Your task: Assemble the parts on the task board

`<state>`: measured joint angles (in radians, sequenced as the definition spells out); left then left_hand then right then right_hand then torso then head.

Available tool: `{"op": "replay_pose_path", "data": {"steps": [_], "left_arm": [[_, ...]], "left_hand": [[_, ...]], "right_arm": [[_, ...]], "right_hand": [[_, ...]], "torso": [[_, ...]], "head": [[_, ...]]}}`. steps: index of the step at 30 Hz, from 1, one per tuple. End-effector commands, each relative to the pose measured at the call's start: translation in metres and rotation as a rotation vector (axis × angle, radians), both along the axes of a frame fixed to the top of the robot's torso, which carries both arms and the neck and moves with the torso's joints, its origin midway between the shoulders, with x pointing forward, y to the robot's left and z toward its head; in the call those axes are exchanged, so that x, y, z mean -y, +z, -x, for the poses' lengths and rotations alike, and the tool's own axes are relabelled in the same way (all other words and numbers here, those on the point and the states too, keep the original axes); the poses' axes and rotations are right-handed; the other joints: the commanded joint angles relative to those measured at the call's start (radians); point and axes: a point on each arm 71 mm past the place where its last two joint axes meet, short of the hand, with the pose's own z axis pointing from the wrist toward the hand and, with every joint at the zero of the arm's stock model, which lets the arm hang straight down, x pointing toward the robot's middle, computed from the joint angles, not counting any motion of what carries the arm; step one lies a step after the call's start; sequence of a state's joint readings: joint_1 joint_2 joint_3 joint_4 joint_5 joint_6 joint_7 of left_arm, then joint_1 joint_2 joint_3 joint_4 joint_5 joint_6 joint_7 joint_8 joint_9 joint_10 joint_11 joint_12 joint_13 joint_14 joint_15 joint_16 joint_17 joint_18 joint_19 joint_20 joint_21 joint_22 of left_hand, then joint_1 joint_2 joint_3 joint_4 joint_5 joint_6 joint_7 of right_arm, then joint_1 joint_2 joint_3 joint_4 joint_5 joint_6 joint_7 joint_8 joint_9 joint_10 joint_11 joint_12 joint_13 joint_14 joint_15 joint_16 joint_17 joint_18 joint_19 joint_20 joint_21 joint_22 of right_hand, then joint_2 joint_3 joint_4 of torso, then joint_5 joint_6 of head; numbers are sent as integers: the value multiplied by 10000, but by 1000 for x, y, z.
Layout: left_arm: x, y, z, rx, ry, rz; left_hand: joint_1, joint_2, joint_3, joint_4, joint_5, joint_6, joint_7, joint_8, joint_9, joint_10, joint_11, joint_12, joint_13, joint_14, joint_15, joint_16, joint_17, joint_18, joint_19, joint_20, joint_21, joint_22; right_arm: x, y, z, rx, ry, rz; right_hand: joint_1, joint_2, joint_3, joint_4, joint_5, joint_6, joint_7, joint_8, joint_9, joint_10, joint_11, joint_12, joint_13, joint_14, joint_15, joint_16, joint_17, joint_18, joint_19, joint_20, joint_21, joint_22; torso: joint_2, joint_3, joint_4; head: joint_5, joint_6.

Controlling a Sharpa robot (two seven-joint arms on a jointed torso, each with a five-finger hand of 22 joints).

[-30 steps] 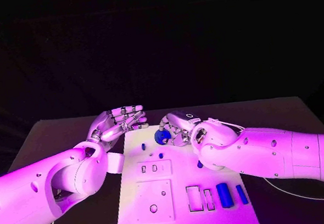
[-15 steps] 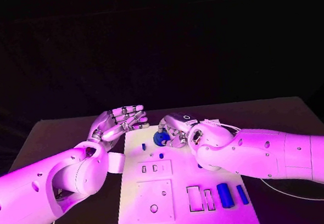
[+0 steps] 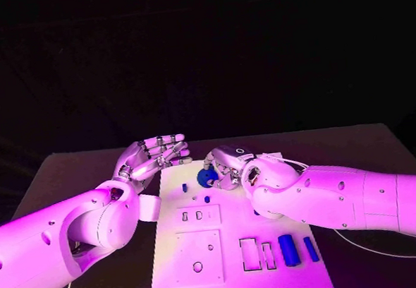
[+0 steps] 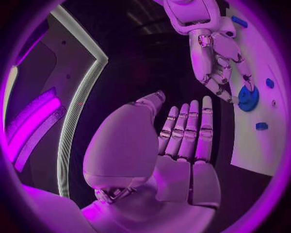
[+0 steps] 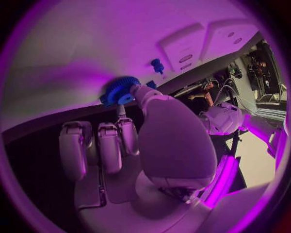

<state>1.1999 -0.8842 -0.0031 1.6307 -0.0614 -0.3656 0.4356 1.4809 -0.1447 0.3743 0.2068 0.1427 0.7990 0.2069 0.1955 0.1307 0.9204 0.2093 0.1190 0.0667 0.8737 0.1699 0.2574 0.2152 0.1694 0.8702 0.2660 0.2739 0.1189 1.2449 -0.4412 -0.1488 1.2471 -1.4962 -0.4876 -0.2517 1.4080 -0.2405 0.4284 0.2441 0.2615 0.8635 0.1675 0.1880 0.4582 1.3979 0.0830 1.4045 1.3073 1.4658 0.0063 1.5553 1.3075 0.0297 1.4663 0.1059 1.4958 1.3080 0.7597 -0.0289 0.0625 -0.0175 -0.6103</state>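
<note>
You see the right hand reaching in over the far end of the task board, its forearm crossing the board's right side. Its fingers curl down around a round blue gear that sits on the board near the far edge. From the right wrist view, the thumb tip presses the gear's toothed rim and a finger meets it from the other side, so the hand has it pinched while the other fingers lie folded short of it. The left wrist view shows the same hand from the far side, fingertips bunched right at the gear.

Your left hand hovers just off the board's far left corner, above the bench, palm turned sideways toward the right hand. In its own wrist view the fingers lie straight and close side by side, the thumb held apart, and nothing rests in the palm.

Elsewhere on the board, a small blue peg stands just left of the gear and another small blue piece lies nearer you. Two blue bars lie side by side at the near right, beside two empty rectangular slots.
</note>
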Motion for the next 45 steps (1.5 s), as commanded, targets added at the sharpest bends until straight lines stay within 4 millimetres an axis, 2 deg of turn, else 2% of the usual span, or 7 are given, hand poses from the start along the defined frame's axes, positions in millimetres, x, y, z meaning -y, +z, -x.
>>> {"op": "replay_pose_path", "data": {"steps": [1, 4, 11, 21, 34, 40, 45], "left_arm": [[2, 2, 0, 64, -150, 114], [2, 2, 0, 60, -151, 112], [1, 2, 0, 57, -149, 109], [1, 2, 0, 54, -159, 113], [0, 2, 0, 49, -122, 96], [-2, 1, -1, 40, -83, 76], [-5, 1, -2, 35, -15, 48]], "left_hand": [[-3, 28, 48, -2, -21, -58, 579, 31, -14, -63, 36, -65, -5, -94, 4, -69, 17, 117, 38, 0, 60, 5], [-5, 18, 79, -31, -24, -68, 583, 36, -16, -64, 39, -76, -5, -103, 7, -83, 31, 115, 27, 1, 64, 3], [-5, 18, 79, -31, -24, -68, 583, 36, -16, -64, 39, -76, -5, -103, 7, -83, 31, 115, 27, 1, 64, 3], [-10, 18, 87, -35, -25, -70, 585, 37, -16, -63, 40, -78, -5, -104, 7, -85, 35, 114, 24, 2, 66, 2], [-20, 23, 103, -39, -24, -73, 589, 39, -17, -64, 43, -83, -5, -101, 8, -88, 43, 115, 22, 2, 70, 2], [-20, 23, 103, -39, -24, -73, 589, 39, -17, -64, 43, -83, -5, -101, 8, -88, 43, 115, 22, 2, 70, 2], [-20, 23, 103, -39, -24, -73, 589, 39, -17, -64, 43, -83, -5, -101, 8, -88, 43, 115, 22, 2, 70, 2]], "right_arm": [[-1, -2, -1, -162, 81, 164], [-1, -3, -1, -255, 107, 187], [-1, -5, 0, -479, 250, 282], [4, -7, -1, -641, 214, 280], [13, -8, -2, -811, -6, 326], [26, -4, 2, -517, -151, -96], [45, 5, 9, -212, -222, -1021]], "right_hand": [[-100, -161, -101, -105, -314, -529, 176, -434, -263, -166, 154, -123, 435, 935, 170, 14, 2110, -43, 380, 193, -52, 1840], [-205, -124, -497, -85, -315, -653, 242, -618, -358, -204, 222, -142, 415, 933, 238, 14, 2105, -39, 375, 274, -64, 1839], [-194, -25, -706, -89, -284, -344, 196, -541, -352, -76, 193, -14, 562, 944, 228, 30, 2158, -47, 404, 289, -35, 1877], [-391, 99, -730, 23, 45, 88, 87, -401, -357, 87, 97, 133, 733, 954, 151, 43, 2202, -65, 456, 229, 18, 1940], [-935, 184, -699, 313, 417, 170, 51, -438, -442, 122, 62, 153, 768, 960, 109, 50, 2227, -68, 466, 177, 18, 1956], [-955, 180, -703, 321, 421, 172, 50, -438, -444, 126, 61, 157, 772, 956, 109, 46, 2210, -65, 459, 177, 9, 1948], [-933, 116, -715, 276, 433, 149, 52, -459, -459, 108, 59, 140, 753, 948, 107, 36, 2174, -56, 437, 174, -21, 1923]], "torso": [[-7, -3, 9], [-4, 4, 11], [2, 7, -5], [-4, 10, 3], [-2, 7, 1], [-4, 13, -4], [-26, 30, -60]], "head": [[-13, 13], [-8, 10], [6, 2], [0, -6], [21, -10], [46, 15], [84, 40]]}}
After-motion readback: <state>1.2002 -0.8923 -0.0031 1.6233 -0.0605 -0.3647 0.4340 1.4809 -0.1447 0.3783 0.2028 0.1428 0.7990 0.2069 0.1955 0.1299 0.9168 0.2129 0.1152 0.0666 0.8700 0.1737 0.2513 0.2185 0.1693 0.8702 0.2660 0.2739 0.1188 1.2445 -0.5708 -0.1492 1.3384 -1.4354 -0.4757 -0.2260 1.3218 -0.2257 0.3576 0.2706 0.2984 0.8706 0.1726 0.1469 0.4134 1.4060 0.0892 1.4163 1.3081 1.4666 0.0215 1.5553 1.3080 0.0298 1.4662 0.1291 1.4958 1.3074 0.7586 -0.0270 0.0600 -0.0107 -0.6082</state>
